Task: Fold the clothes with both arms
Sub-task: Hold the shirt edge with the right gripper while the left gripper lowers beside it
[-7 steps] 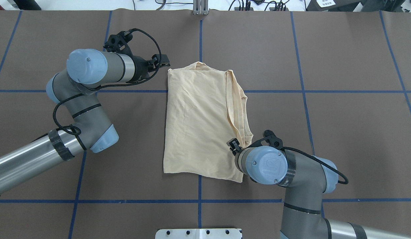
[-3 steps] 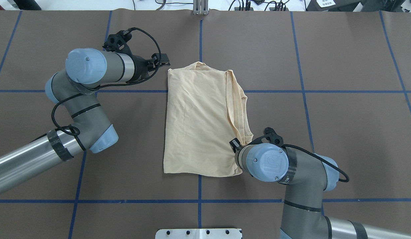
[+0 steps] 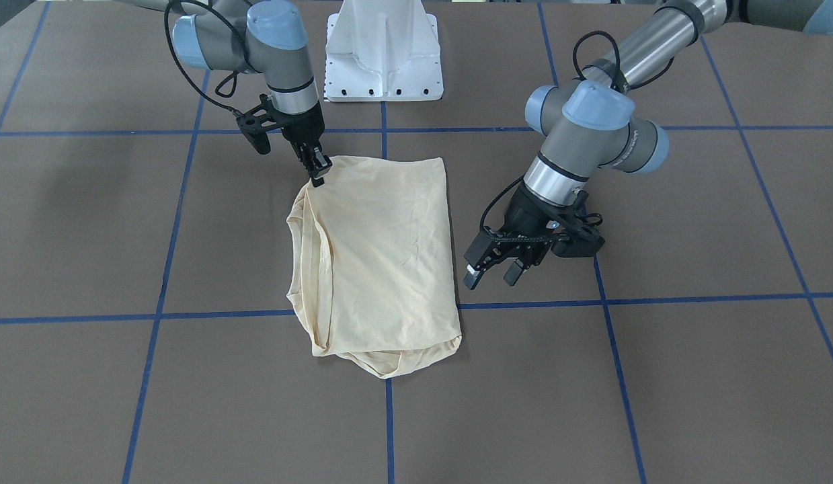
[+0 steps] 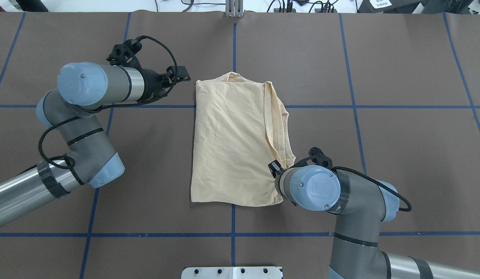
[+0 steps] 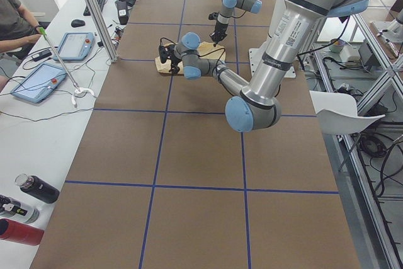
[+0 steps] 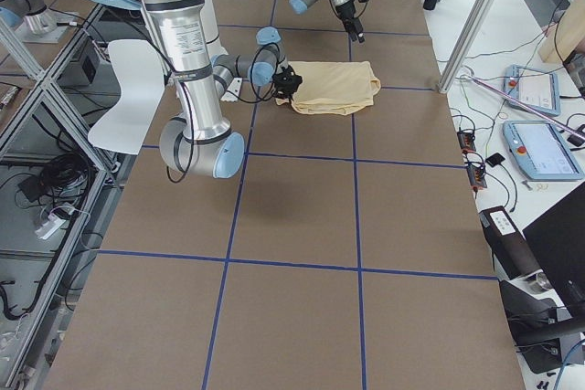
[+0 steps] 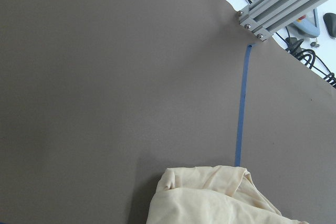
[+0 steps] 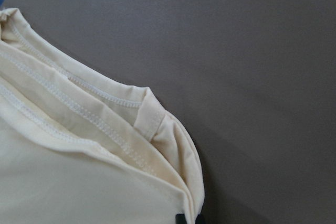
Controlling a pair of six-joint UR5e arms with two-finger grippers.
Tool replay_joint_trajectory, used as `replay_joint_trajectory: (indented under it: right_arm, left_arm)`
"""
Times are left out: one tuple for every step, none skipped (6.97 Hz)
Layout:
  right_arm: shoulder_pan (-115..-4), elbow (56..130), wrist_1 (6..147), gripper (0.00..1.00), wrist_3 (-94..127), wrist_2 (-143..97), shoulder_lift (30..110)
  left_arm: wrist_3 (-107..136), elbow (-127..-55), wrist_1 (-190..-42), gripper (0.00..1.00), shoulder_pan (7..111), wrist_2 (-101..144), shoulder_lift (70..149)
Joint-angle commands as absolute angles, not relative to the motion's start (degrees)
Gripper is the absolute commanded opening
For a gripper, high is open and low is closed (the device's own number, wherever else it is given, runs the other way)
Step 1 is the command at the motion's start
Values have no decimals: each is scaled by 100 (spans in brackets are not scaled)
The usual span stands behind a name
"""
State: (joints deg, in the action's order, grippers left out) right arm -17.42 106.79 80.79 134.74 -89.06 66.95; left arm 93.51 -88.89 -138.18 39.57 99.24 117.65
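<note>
Folded into a rough rectangle, flat at mid-table: T-shirt (image 4: 228,143), with stacked hems down its right side. Pinched at the near right corner by the right gripper (image 3: 316,173), fingers clenched on the hem. Apart from the left gripper (image 3: 491,274), which is spread wide, grasping nothing, off the left edge near the far corner. Broad brown table (image 4: 398,155) on every side, gridded with blue tape lines (image 4: 352,77).
</note>
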Motion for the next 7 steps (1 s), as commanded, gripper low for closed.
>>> replay_joint_trajectory:
  right_arm:
    - [-1758, 11011, 8112, 0, 13474, -8965, 6941]
    - [-1758, 11161, 8104, 0, 13482, -9026, 7074]
    - [-1758, 11171, 8086, 0, 13517, -9061, 7084]
    - [-1758, 11171, 8060, 0, 13544, -9070, 7084]
    - [-1749, 11162, 8051, 0, 13553, -9062, 7075]
    - [-1749, 11162, 8051, 0, 13553, -9062, 7075]
    - [-1749, 11206, 8051, 0, 13561, -9062, 7066]
  left_arm:
    - [10433, -9857, -13825, 99, 3536, 10064, 11060]
    - [10685, -10375, -13825, 99, 3107, 9968, 10613]
    - [11262, -10493, -13825, 99, 2546, 9453, 10443]
    - [11685, -10494, -13773, 98, 2070, 9022, 10468]
    - [12211, -10477, -13659, 96, 1796, 8948, 10572]
    - [12495, -10459, -13241, 93, 1428, 8547, 10826]
    - [12655, -10398, -13123, 93, 1198, 8030, 10854]
